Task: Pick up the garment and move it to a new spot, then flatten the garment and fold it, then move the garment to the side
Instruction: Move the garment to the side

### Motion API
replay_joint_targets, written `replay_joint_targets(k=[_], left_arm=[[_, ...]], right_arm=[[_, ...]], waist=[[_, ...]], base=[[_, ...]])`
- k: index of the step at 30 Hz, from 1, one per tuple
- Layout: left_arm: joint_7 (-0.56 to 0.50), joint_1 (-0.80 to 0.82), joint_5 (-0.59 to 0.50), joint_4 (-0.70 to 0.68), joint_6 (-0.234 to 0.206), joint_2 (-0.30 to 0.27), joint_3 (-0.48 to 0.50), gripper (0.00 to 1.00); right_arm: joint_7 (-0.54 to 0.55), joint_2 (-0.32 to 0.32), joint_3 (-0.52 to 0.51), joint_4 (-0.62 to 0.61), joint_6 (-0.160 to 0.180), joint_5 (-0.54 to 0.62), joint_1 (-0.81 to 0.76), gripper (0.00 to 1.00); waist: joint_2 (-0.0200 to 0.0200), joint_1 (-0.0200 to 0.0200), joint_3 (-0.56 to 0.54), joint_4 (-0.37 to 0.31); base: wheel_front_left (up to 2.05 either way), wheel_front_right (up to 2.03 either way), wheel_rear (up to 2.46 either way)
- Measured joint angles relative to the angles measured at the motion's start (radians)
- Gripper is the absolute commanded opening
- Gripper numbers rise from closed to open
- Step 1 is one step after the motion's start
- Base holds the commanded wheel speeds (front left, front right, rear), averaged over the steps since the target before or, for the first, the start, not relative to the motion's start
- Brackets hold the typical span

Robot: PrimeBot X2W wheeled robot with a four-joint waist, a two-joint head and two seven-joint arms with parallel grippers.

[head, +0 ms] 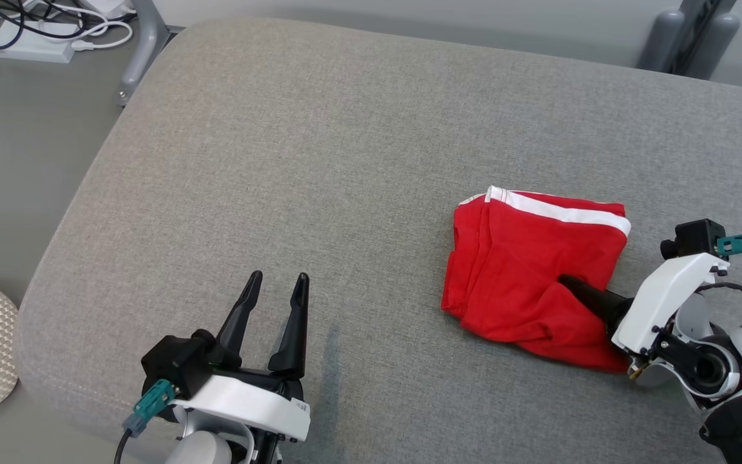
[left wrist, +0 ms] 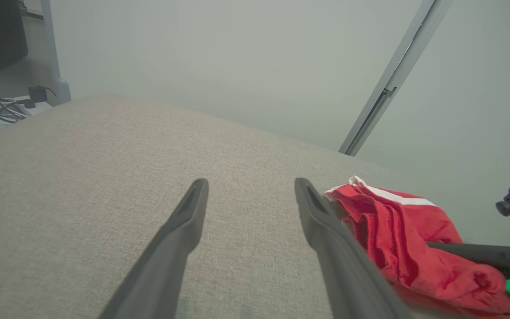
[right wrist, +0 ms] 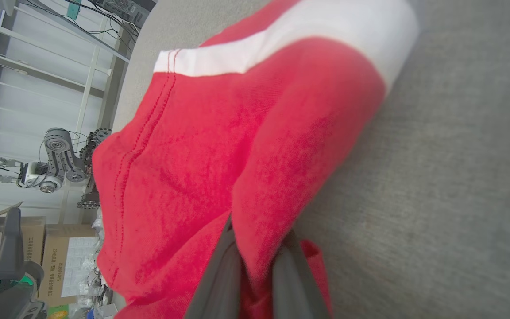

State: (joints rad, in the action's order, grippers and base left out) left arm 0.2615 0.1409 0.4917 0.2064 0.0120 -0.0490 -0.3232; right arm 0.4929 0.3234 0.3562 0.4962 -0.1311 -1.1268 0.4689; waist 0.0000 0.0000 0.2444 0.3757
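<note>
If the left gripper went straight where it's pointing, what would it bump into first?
Probably nothing soon: the left gripper points across bare grey cushion. The red garment lies off to its right, outside that line. Height is hard to judge.

You are seeing the garment (head: 525,270) lying on the right side of the bench (head: 319,161). Your right pincer (head: 570,285) is pinching its near edge, and your left pincer (head: 279,277) is hanging well apart to its left.

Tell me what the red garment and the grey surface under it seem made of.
The garment looks like soft matte knit, probably cotton: it creases limply and shows fine texture up close. The surface looks like woven grey upholstery: heathered weave, rounded edges suggesting padding.
</note>
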Motion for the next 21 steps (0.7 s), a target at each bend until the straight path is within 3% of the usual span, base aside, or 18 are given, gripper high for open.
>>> replay_joint_targets(k=[9,21], left_arm=[[0.0,-0.005,-0.012,0.004,0.004,0.0,0.012,1.0],[0.0,0.006,-0.049,0.016,0.032,0.0,-0.011,1.0]], right_arm=[[-0.151,0.078,0.157,-0.091,0.0,0.068,0.005,0.0],[-0.27,0.355,0.455,-0.282,0.0,0.274,0.132,0.0]], waist=[[0.0,0.0,-0.03,-0.049],[0.0,0.0,-0.053,-0.23]], base=[[0.0,0.0,0.0],[0.0,0.0,0.0]])
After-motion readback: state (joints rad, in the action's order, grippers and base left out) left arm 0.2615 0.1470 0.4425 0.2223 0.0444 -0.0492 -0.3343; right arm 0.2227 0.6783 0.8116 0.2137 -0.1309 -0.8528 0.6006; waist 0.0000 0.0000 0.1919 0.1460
